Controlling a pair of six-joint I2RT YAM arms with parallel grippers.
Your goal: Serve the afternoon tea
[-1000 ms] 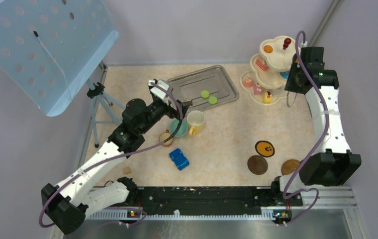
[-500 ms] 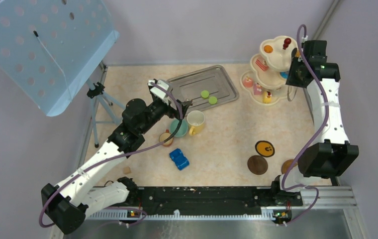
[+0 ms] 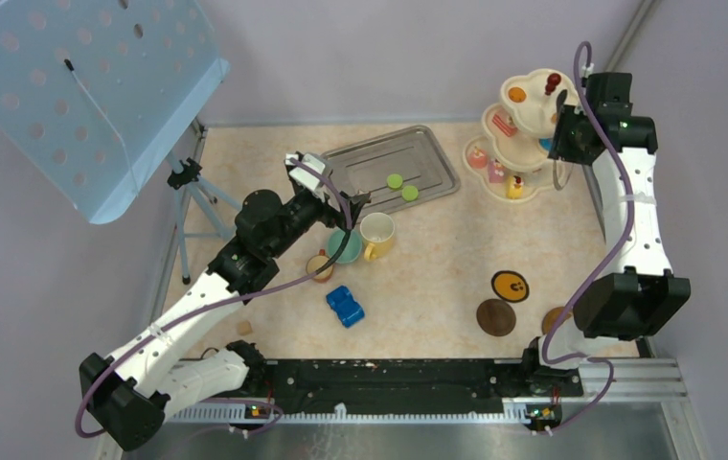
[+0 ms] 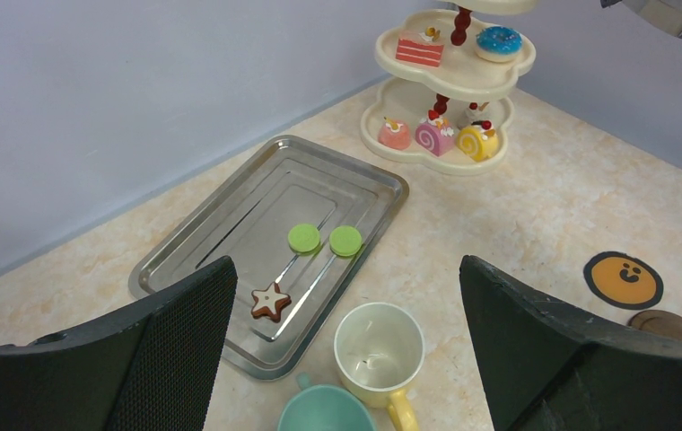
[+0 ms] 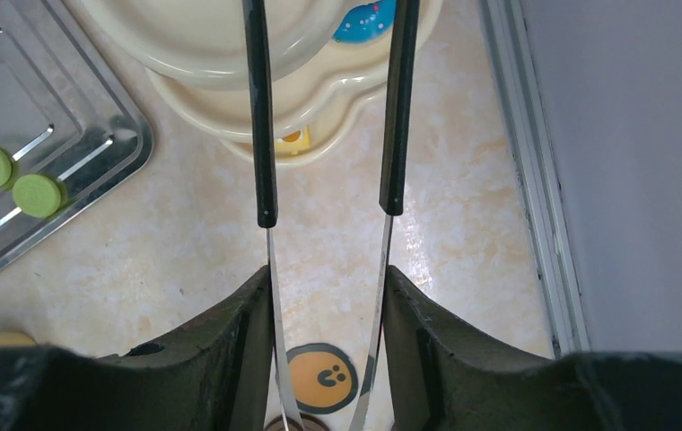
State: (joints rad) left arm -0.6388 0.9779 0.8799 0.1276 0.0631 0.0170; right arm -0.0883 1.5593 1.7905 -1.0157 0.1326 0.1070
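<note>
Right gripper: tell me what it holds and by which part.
The right gripper holds the tongs, pinching their bare metal arms from outside, behind the black tips.

Light is bright and even, soft and diffuse, with no hard shadows. From above, the desk (image 3: 437,249) carries only faint, blurred shade under the arms, and the metal tray (image 3: 370,163) gives back a dull grey sheen. In the left wrist view the left pincer (image 4: 345,265) shows dark fingers close to the lens, slightly soft, while the stand (image 4: 454,76) is crisp. In the right wrist view a pale glare lies on the desk beside the tongs (image 5: 262,135) — the right pincer (image 5: 327,274) is dark and out of focus at the bottom edge.
</note>
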